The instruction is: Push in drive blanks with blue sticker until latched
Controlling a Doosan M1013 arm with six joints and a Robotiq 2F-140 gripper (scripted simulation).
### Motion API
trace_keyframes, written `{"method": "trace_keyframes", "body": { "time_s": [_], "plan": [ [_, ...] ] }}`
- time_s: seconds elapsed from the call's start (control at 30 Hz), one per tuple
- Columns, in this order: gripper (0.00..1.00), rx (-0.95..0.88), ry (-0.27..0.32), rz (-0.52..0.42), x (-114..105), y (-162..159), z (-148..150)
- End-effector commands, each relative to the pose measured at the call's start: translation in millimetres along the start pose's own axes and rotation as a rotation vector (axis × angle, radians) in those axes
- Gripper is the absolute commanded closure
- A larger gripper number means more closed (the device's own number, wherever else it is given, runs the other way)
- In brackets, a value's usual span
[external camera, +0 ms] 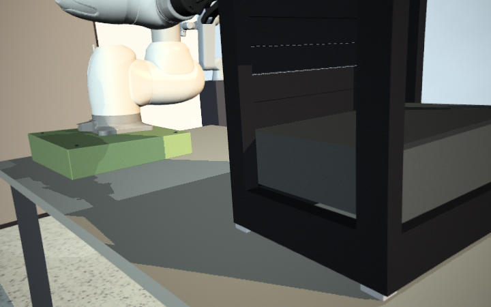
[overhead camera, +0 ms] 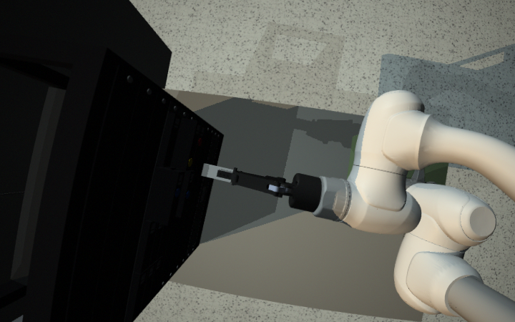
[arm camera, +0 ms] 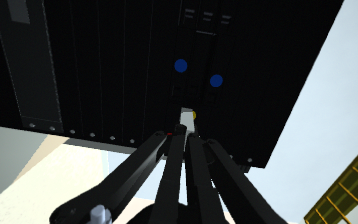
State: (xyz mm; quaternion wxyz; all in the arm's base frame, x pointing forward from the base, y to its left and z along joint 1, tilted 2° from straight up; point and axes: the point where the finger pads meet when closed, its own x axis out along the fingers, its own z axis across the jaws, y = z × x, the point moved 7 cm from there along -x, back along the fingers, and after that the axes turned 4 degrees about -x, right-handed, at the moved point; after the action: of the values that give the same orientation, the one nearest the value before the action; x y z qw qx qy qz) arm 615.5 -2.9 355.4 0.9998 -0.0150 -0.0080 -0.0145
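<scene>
The tall black equipment rack [external camera: 372, 144] stands upright on the grey bench [external camera: 170, 217], resting on small pale feet, with its front face turned toward the white six-joint arm [overhead camera: 383, 178]. The arm sits on a green rectangular base plate [external camera: 72, 159] well apart from the rack, on the same bench.

The black two-finger tool [overhead camera: 212, 171] is clenched shut with nothing between its fingers, and its pale fingertips stop a little short of the rack's front face. From the top view the tool's long axis runs nearly level and points straight into that face.

Seen from the wrist, two narrow black drive blanks stand side by side in the rack's front, their long axes running up and down the panel. One bears a round blue sticker [arm camera: 180, 65] and the other a second blue sticker [arm camera: 216, 80]. The fingertips appear just below the slot between these two stickers, partly covering a small yellow dot [arm camera: 193, 115]. Whether either blank protrudes, I cannot tell.
</scene>
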Motion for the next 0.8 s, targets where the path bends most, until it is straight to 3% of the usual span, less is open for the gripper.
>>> {"method": "trace_keyframes", "body": {
  "time_s": [0.0,0.37,0.77],
  "plan": [
    [1.0,-0.005,-0.003,-0.007,-6,19,-5],
    [1.0,-0.005,-0.003,-0.007,-16,61,-13],
    [1.0,-0.005,-0.003,-0.007,-16,67,-14]
  ]
}}
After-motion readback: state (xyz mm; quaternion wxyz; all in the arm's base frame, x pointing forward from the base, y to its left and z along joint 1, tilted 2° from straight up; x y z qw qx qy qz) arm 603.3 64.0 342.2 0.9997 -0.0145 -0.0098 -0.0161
